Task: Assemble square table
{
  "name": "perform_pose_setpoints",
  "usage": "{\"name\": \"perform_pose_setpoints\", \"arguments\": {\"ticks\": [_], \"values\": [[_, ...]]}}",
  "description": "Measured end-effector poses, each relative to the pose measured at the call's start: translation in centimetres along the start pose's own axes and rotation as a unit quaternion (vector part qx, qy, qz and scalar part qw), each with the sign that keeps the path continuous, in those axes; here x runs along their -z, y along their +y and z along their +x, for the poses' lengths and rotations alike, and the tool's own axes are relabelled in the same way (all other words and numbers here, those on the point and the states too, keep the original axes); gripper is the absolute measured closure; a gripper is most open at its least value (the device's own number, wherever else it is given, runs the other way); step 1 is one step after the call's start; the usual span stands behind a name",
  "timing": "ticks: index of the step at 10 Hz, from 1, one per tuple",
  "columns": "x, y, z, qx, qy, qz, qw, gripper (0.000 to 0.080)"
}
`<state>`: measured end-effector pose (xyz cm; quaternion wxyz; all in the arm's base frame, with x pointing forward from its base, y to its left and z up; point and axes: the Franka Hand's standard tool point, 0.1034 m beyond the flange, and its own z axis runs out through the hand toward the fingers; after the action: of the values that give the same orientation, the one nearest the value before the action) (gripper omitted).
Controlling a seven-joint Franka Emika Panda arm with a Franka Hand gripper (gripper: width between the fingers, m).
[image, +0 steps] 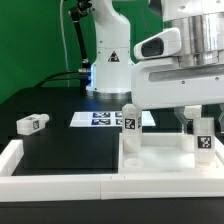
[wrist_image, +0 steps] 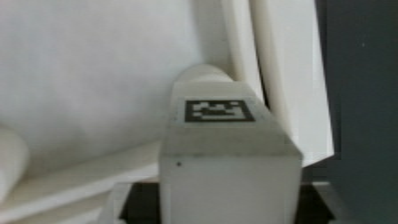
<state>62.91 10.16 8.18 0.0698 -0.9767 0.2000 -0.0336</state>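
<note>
Square tabletop [image: 160, 160]: white, raised rim, lies flat at the bench's near edge, toward the exterior view's right corner.
- One leg [image: 130, 118] stands upright at the tabletop's far corner, tag facing the camera.
- Second leg [image: 203, 138] stands upright near the corner on the exterior view's right, directly under the gripper [image: 198, 120].
- In the wrist view, dark fingers [wrist_image: 137, 205] sit tight against both flanks of this leg [wrist_image: 219, 150], so I read them as clamped on it.
- Third leg [image: 32, 123] lies loose on its side near the bench's edge on the exterior view's left, well apart from the tabletop.
- Fourth leg stands upright on the tabletop, partly hidden behind the gripper and the second leg.

Step in hand, by my reading: seating the second leg into its corner hole. Whether it is fully home cannot be told. Next move likely calls for keeping the leg plumb while turning or pressing it down, then letting go cleanly without tipping it.

Surface: matte black bench [image: 60, 150]. Low white border strips [image: 55, 183] run along the near edge and the corner on the exterior view's left. The marker board [image: 100, 120] lies flat toward the far edge, in front of the arm's base [image: 108, 65]. Green backdrop behind.
</note>
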Motion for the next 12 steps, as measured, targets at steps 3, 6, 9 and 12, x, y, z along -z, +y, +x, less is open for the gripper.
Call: {"name": "perform_pose_setpoints", "arguments": {"ticks": [3,6,9,12], "values": [[-0.2,-0.6,0.2,-0.169,-0.008,-0.004,0.986,0.0509],[-0.4,-0.5,-0.1,-0.417,0.007,-0.005,0.909,0.0507],[-0.3,-1.2,-0.6,-0.526,0.007,-0.02,0.851,0.0507],[0.1,-1.0,-1.1,-0.398,-0.001,-0.036,0.917,0.03]]}}
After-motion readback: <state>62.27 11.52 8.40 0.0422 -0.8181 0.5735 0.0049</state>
